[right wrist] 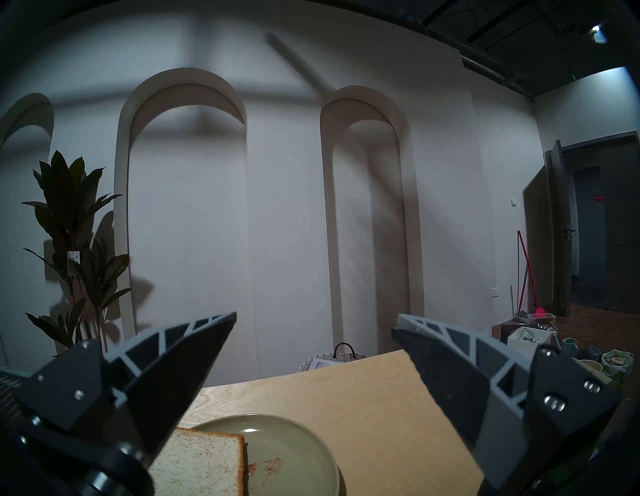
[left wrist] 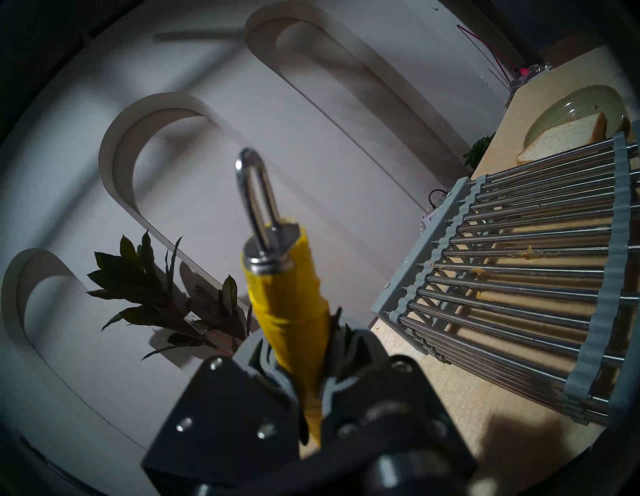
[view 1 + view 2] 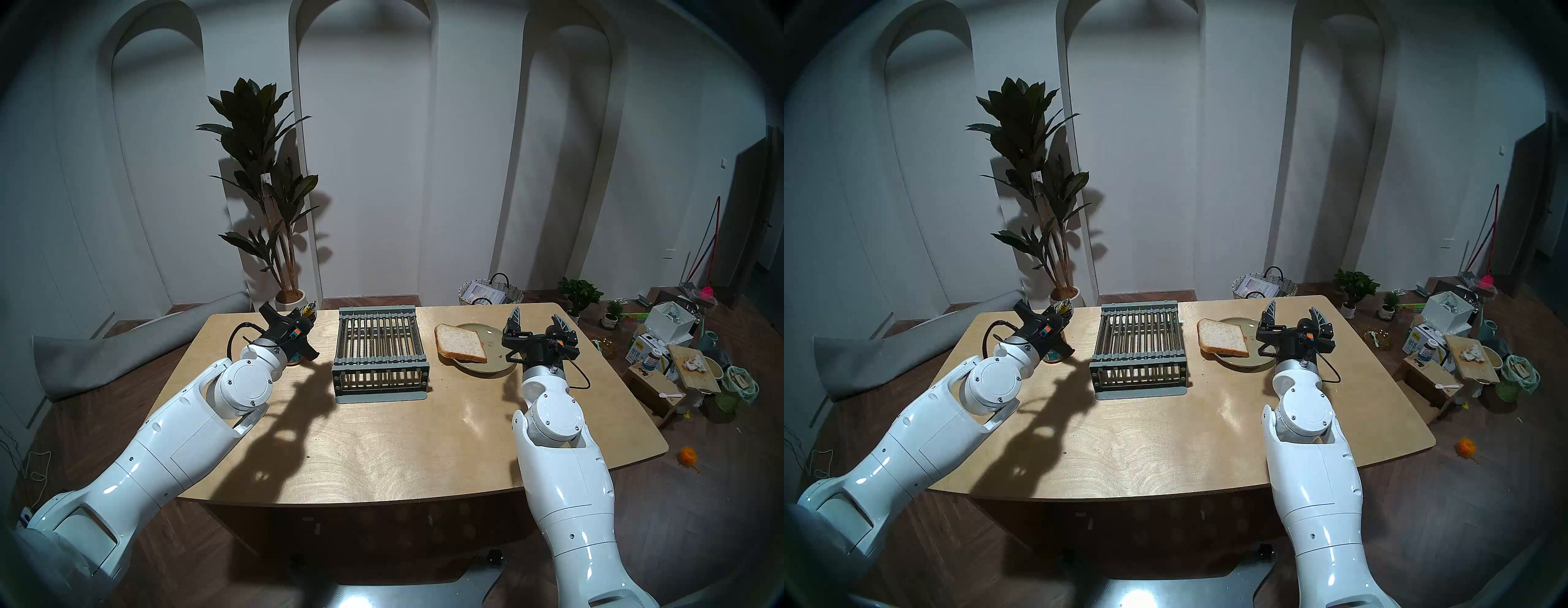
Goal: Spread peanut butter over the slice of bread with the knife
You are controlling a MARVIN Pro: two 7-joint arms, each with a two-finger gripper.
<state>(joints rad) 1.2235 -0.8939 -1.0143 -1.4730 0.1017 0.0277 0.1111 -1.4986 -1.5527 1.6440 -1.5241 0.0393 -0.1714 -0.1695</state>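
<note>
Left gripper [image 2: 304,377] clamped on the knife [image 2: 287,301] by its yellow handle, over the jar [image 3: 1052,356] at table's far left. Right gripper [image 3: 538,325] spread wide, empty, beside the plate [image 3: 492,365]. Bread [image 3: 461,343] lies on plate, right of rack [image 3: 379,354].

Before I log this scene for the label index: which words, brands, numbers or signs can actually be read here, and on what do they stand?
None can be read.
White tag on the tall plant: dark marks, too small.
Jar under the left hand, which grips the knife: label mostly hidden, blurred.
Boxes on the floor: print too small.
Red sign on the far door: blurred.
Paper in the woven basket: no legible print.
</note>
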